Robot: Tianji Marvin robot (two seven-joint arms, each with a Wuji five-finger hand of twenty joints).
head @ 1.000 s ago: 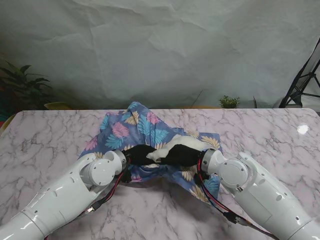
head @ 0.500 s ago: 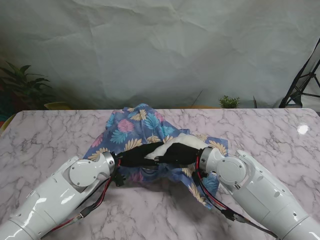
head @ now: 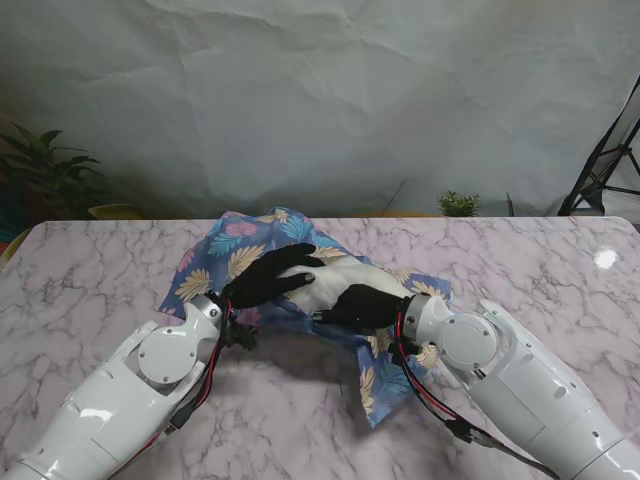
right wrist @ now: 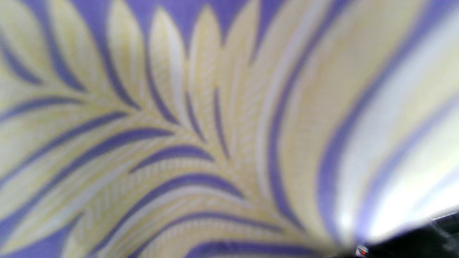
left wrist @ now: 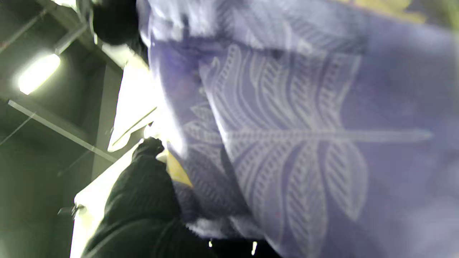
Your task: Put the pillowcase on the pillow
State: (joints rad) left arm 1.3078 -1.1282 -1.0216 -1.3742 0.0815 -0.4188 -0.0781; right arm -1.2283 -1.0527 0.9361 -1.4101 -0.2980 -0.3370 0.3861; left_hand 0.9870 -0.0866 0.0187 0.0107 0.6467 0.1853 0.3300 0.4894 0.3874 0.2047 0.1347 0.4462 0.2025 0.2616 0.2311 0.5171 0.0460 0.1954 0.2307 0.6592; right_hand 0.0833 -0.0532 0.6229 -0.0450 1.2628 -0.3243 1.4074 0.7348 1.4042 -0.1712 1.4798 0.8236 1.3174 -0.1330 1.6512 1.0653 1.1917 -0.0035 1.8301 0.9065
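Observation:
The blue pillowcase (head: 235,250) with a leaf print is bunched at the table's middle, its near edge lifted off the marble. A white pillow (head: 335,278) shows in its opening, between my two hands. My black-gloved left hand (head: 272,280) is open over the pillowcase, its fingers lying over the pillow. The right hand (head: 362,305) is closed on the pillowcase's other side, and a flap (head: 380,385) hangs from it toward me. Pillowcase fabric (left wrist: 304,143) fills the left wrist view beside a dark finger (left wrist: 143,182). Yellow leaf print on the pillowcase (right wrist: 179,143) fills the right wrist view.
The marble table (head: 100,280) stretches wide on both sides. A leafy plant (head: 40,165) stands past the far left corner, with a small plant (head: 458,203) at the back edge. A tripod leg (head: 600,165) rises at the far right. A grey backdrop hangs behind.
My left hand has risen and moved farther from me, its fingers now open. More of the white pillow shows. The flap by the right hand now hangs lower.

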